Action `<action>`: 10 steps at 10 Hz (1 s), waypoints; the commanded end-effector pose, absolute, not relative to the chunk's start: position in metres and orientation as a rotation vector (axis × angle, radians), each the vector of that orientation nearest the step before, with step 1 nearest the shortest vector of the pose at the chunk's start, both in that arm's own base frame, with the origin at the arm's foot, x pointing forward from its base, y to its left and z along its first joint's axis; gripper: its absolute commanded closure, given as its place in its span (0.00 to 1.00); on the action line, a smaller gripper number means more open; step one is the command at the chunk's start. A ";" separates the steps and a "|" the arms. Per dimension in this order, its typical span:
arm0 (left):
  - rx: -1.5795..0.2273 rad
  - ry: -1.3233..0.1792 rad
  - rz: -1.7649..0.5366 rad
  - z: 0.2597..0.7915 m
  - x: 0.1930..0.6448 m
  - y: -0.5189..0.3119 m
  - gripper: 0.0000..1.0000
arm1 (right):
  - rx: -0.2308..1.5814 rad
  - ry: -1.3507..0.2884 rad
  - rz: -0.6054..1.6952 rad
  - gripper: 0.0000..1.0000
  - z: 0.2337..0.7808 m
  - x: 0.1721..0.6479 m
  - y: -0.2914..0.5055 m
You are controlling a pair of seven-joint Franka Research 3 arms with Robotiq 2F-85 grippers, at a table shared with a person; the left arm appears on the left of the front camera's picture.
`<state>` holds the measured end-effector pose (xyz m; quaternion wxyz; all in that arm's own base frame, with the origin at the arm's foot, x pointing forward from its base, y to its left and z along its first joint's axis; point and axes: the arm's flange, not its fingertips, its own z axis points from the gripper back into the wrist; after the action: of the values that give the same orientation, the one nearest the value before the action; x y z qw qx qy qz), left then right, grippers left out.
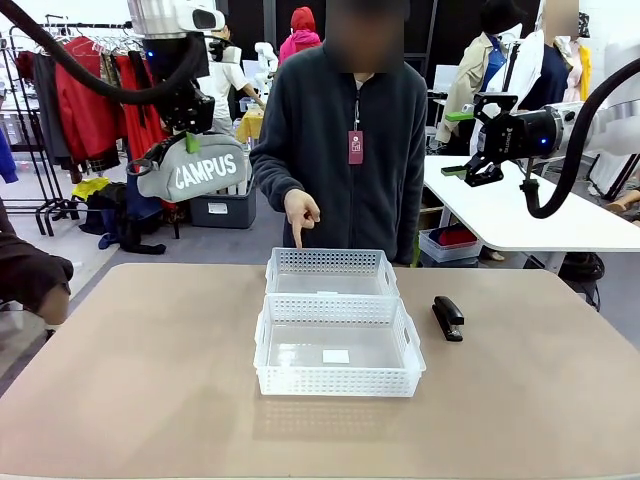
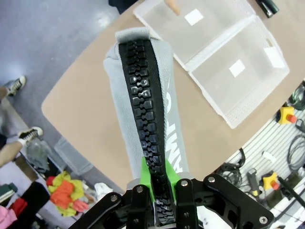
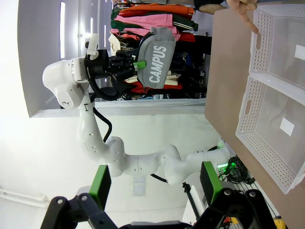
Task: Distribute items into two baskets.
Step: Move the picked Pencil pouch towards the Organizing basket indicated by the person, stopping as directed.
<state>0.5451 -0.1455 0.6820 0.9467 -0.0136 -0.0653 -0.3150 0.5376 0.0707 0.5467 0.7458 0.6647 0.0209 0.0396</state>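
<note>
Our left hand [image 1: 190, 141] sits in the upper left of the front view, well above the desk [image 1: 150, 380], with its green pads pressed together on the top edge of the pouch [image 1: 196, 170]. In the left wrist view this hand [image 2: 159, 180] pinches the black zipper [image 2: 143, 105] that runs down the grey fabric. The pouch hangs free and sags below the grip, so we judge it soft and light. It is likely to swing and fold when we lower it, and a grip on zipper and fabric together looks safer than the zipper alone.

Our right hand [image 1: 458, 143], in the upper right, has its fingers spread and carries nothing.

The stapler [image 1: 447, 317] lies on the desk, right of centre, just beside the near basket [image 1: 335, 382]. We judge it stiff, smooth and heavier for its size, so it is best pinched across its narrow sides near the middle. The far basket [image 1: 330, 262] touches the near one, and the person's hand [image 1: 300, 210] points down at it.
</note>
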 end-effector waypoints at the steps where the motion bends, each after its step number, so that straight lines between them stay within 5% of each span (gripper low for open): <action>1: -0.026 -0.128 -0.777 0.685 0.555 -0.151 1.00 | 1.455 0.050 0.081 0.00 0.549 0.537 0.071; 10: -0.091 -0.118 -1.097 0.635 0.607 -0.230 1.00 | 1.455 0.050 0.081 0.00 0.549 0.537 0.071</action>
<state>0.5952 -0.2258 0.6235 0.8629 -0.0316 -0.0612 -0.5007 0.5376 0.0708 0.5466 0.7458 0.6647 0.0210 0.0397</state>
